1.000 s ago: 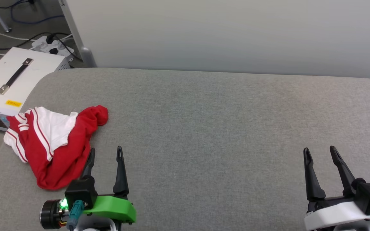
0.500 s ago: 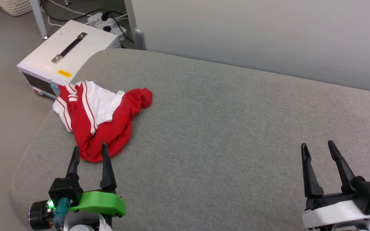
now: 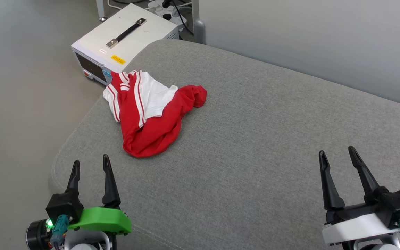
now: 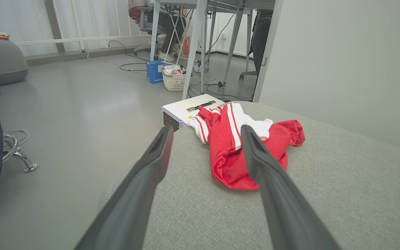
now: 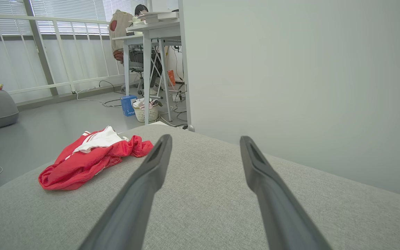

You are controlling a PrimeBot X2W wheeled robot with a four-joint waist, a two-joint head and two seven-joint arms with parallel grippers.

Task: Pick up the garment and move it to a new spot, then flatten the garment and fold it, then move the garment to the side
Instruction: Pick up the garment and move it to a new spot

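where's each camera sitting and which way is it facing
Head view: on the head, looking forward and down at the grey cushion and the garment; left gripper lower left, right gripper lower right, both open.
Left wrist view: on the left wrist, looking along its own fingers at the garment, a white box behind it.
Right wrist view: on the right wrist, looking along its fingers over the cushion toward a pale wall.
Shared: both wrist views show the garment and a floor basket.
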